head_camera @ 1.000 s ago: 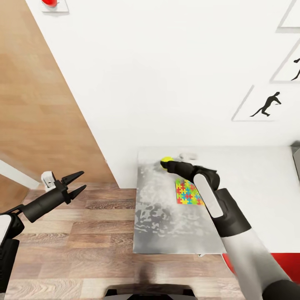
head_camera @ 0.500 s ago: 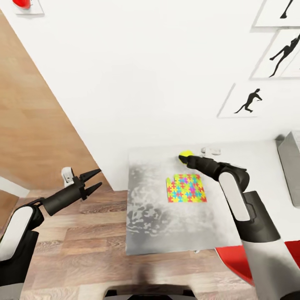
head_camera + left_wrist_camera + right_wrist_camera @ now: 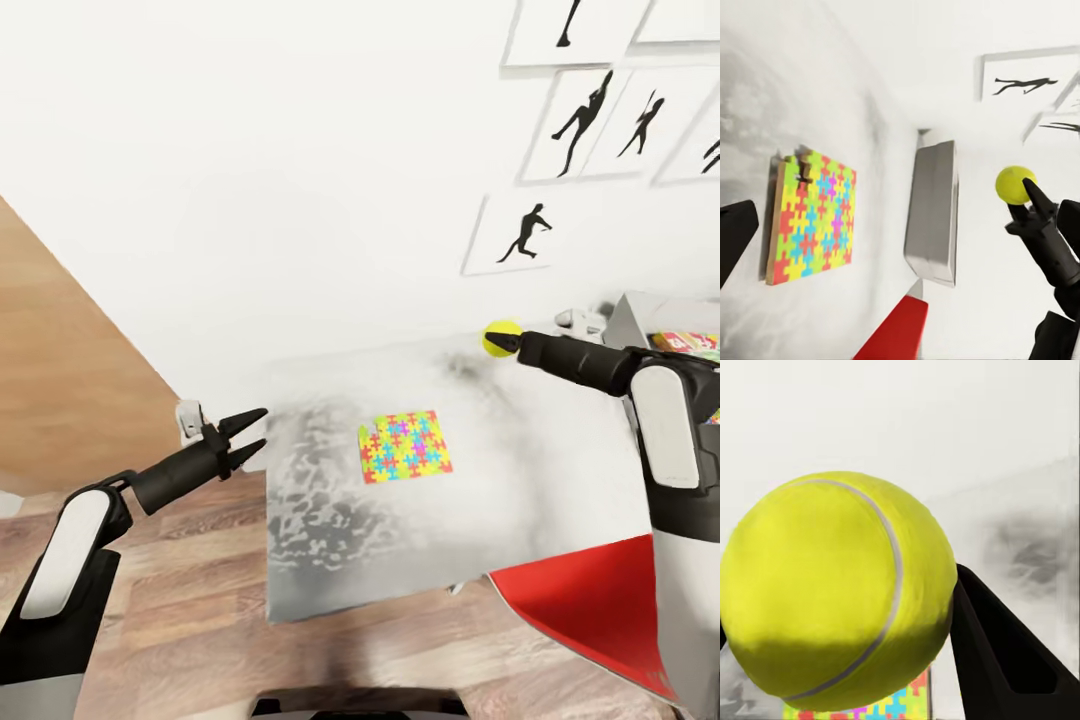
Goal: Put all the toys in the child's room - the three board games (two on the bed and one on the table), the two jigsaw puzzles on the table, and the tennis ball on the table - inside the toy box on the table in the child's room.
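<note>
Tennis ball (image 3: 500,337) pinched at the tips of the right gripper (image 3: 512,343), lifted off the table (image 3: 560,470).

Closed firmly on the ball, right gripper held above the table's far edge, near the white wall. Below and to its left, flat on the grey tabletop, a colourful jigsaw puzzle (image 3: 404,446). Just beside the right forearm, the grey toy box (image 3: 635,310). Off the table's left edge, over wooden floor, left gripper (image 3: 252,436) wide open, holding nothing.

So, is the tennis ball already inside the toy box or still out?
Out. The tennis ball is held in the right tool above the table, beside the toy box, not in it.
</note>
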{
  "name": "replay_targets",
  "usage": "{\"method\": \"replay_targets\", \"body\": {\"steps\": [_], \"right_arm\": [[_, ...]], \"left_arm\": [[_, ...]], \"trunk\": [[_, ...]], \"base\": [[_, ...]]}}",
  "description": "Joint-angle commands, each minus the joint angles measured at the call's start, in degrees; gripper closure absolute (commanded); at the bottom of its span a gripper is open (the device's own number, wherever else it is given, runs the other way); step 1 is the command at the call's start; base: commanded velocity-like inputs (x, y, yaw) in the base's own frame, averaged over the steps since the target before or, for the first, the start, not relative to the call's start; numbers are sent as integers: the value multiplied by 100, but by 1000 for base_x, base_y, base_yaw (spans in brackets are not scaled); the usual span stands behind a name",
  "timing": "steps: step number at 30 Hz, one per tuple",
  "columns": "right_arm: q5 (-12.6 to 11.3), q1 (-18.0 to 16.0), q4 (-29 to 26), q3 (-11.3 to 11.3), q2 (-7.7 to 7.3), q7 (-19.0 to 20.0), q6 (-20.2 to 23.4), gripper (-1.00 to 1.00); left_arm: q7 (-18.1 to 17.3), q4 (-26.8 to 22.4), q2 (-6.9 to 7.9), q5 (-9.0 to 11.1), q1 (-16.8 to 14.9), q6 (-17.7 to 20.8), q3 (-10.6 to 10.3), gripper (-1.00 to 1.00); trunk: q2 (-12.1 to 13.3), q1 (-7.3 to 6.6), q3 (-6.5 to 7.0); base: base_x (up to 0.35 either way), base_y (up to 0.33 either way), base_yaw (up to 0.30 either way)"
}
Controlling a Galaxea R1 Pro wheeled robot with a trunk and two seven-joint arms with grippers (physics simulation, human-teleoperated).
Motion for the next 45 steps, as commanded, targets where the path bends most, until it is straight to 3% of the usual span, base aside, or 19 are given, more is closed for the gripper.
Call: {"method": "replay_targets", "body": {"steps": [1, 8, 33, 45], "right_arm": [[-24, -24, -1, -28, -67, 75, 27, 100], [-75, -65, -3, -98, -201, 297, 27, 100], [-97, -448, -3, -108, -239, 373, 27, 100], [-97, -452, -3, -113, -268, 374, 27, 100]], "left_arm": [[-35, -2, -12, -42, -1, 25, 6, -100], [-34, 0, -48, -77, 12, 26, 7, -100], [-58, -148, -58, -78, 25, 43, -15, -100], [-38, -163, -60, -83, 25, 44, -28, -100]], "trunk": [[-9, 3, -3], [-9, 3, 43], [-9, 3, 263], [-9, 3, 373]], "base": [[0, 0, -255], [0, 0, -209], [0, -3, -120], [0, -188, -112]]}}
